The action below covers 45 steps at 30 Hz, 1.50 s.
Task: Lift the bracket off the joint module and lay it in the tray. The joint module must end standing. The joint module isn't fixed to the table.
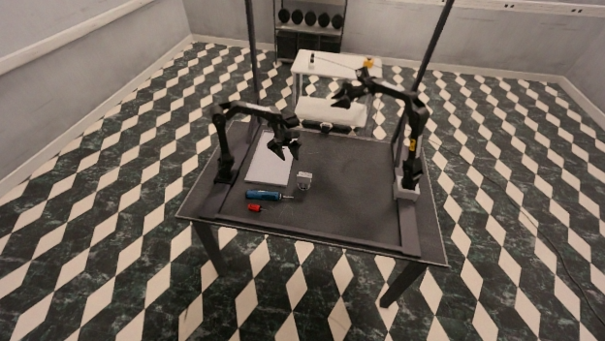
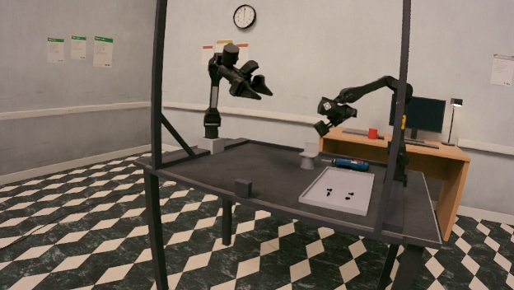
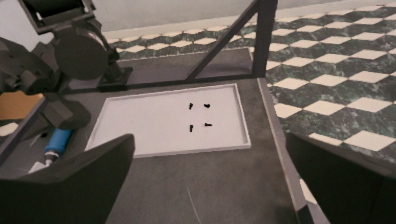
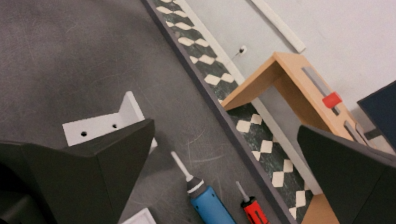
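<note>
Both grippers released. Bracket [image 1: 304,174] [image 2: 310,154] [image 4: 95,128] sits on module [image 1: 303,184] [image 2: 307,162], below and aside of my right gripper [image 1: 290,157] [image 2: 321,128] [image 3: 64,113] [image 4: 226,128], the nearer; its plate runs roughly along finger spread, so wrist likely needs turning.
</note>
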Available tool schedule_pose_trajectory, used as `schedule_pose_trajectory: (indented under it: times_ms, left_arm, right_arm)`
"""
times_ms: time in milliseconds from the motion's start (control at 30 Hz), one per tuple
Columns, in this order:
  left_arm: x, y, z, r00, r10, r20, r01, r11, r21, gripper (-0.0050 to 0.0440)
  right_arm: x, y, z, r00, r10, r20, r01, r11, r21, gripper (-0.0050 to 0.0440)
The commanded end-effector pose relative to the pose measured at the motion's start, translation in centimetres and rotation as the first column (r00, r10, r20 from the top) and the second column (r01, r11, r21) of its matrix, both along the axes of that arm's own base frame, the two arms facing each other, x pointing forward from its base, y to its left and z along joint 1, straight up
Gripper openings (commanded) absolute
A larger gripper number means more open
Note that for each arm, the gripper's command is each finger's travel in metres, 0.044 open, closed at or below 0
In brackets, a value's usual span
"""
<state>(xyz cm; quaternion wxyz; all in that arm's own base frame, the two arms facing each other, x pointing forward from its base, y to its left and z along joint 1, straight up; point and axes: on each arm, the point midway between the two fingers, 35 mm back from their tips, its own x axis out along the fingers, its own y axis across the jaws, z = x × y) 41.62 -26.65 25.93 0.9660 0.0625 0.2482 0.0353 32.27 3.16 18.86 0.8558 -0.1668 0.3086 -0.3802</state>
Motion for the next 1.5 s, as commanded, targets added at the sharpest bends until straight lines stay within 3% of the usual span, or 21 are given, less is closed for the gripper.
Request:
schedule_pose_trajectory:
  times_ms: [0,600,700,833,1033,1100,1333,1467]
  left_arm:
    - [-0.2,0.2,1.5,1.000,0.000,0.025,0.000,1.000,-0.024,0.0440]
    - [-0.2,0.2,1.5,1.000,0.000,0.025,0.000,1.000,-0.024,0.0440]
    - [-0.3,1.4,1.9,1.000,0.001,0.017,-0.001,1.000,-0.024,0.0440]
    - [-0.3,5.5,3.0,1.000,0.014,-0.004,-0.014,0.999,-0.036,0.0440]
    - [-2.4,14.8,4.8,0.998,0.040,-0.041,-0.043,0.997,-0.067,0.0440]
    - [-2.4,14.8,4.8,0.998,0.040,-0.041,-0.043,0.997,-0.067,0.0440]
    - [-7.8,23.5,5.5,0.996,0.063,-0.057,-0.069,0.992,-0.105,0.0440]
    - [-11.5,26.8,5.1,0.996,0.074,-0.052,-0.080,0.989,-0.124,0.0440]
  right_arm:
    - [0.0,0.0,0.5,1.000,0.000,0.017,0.000,1.000,0.010,0.0440]
    - [0.0,0.0,0.5,1.000,0.000,0.017,0.000,1.000,0.010,0.0440]
    - [0.3,0.0,0.3,1.000,0.004,0.008,-0.004,1.000,0.021,0.0440]
    - [0.2,-0.2,0.2,0.999,0.038,-0.028,-0.036,0.997,0.069,0.0440]
    - [1.6,-0.1,0.6,0.982,0.157,-0.101,-0.131,0.965,0.227,0.0440]
    - [1.6,-0.1,0.6,0.982,0.157,-0.101,-0.131,0.965,0.227,0.0440]
    - [3.2,-0.3,-0.8,0.918,0.333,-0.217,-0.219,0.879,0.424,0.0440]
    - [4.2,-0.4,-1.1,0.858,0.451,-0.244,-0.261,0.794,0.549,0.0440]
